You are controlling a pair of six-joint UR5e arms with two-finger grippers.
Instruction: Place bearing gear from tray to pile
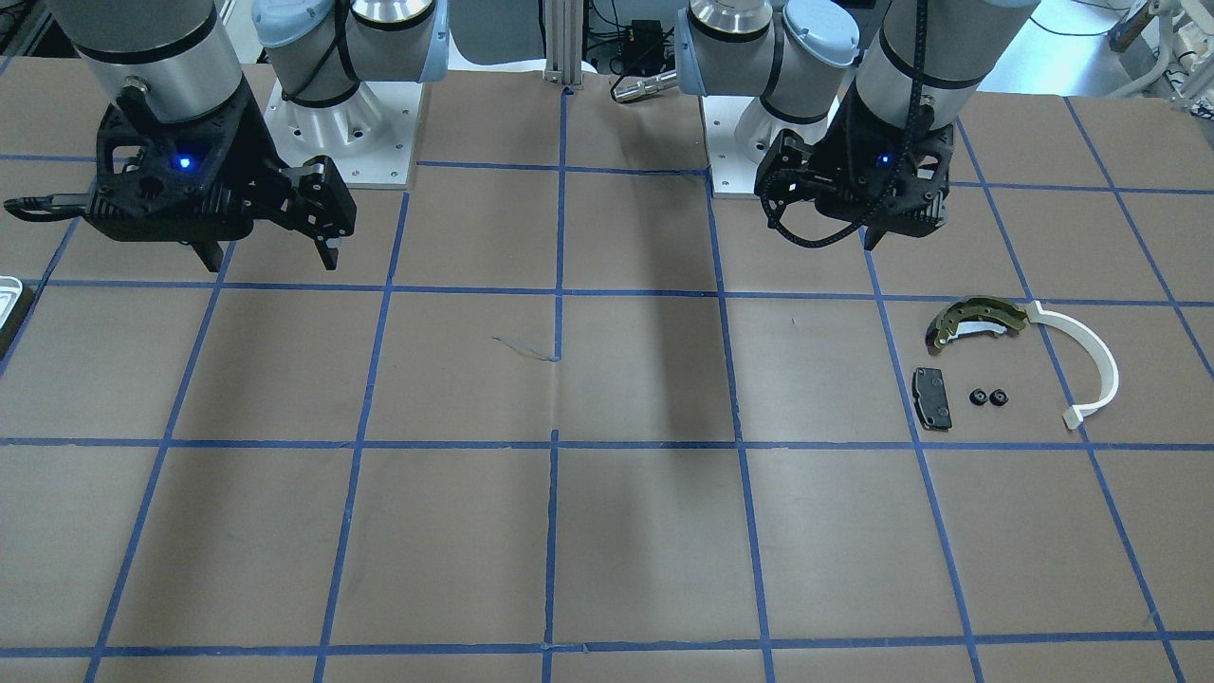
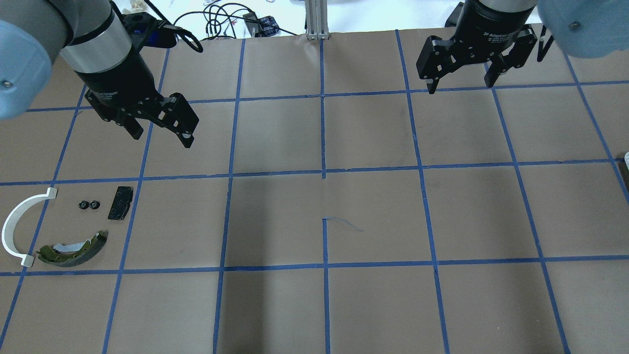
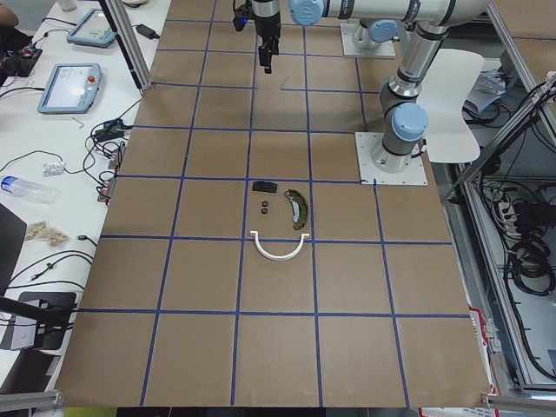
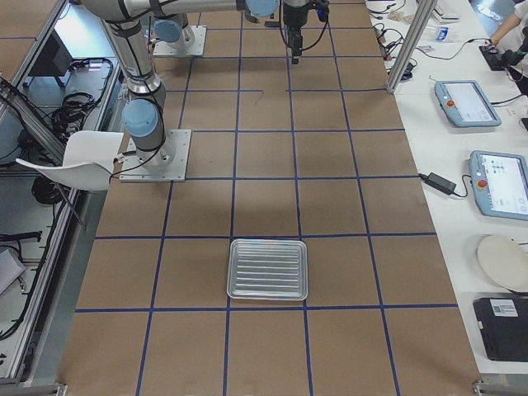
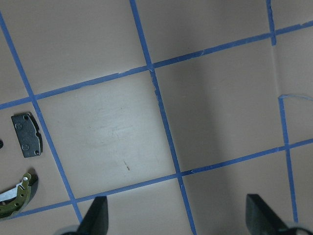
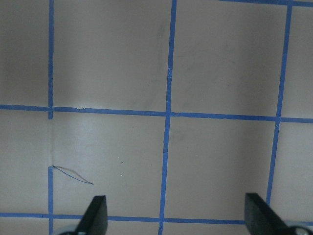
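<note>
Two small black bearing gears [image 2: 89, 205] lie side by side in the pile, between the black pad [image 2: 120, 202] and the white half-ring [image 2: 19, 226], with the olive brake shoe [image 2: 73, 250] just nearer. My left gripper [image 2: 162, 136] hangs open above the table, to the right of the pile, holding nothing. My right gripper [image 2: 462, 84] is open and bare over the far right squares. The silver tray [image 4: 268, 269] sits at the table's right end. Its ribbed floor shows nothing on it. Only its corner [image 2: 626, 160] shows in the overhead view.
Brown paper with a blue tape grid [image 2: 323, 172] covers the table. The two arm bases [image 1: 341, 133] stand at the robot's edge. Teach pendants [image 4: 466, 103] and cables lie on the side benches beyond the far edge. A white chair [image 4: 78, 161] stands behind the robot.
</note>
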